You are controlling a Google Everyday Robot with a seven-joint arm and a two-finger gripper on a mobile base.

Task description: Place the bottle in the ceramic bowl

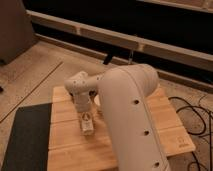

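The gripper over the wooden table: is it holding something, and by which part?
It cannot be told. The gripper points down, close over the wooden table, beside the big white arm; anything it may hold does not show plainly.

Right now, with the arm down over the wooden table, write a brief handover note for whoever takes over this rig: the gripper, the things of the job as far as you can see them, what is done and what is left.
Gripper: pointing down, low over the wooden table, left of its middle, near the dark mat.
Bottle: cannot be made out for sure; something pale sits at the gripper's tip and may be it.
Ceramic bowl: not in view; the arm hides much of the table.
Done: nothing confirmed; no bottle seen in a bowl.
Left: find the bowl, bring the bottle over it, set it in.
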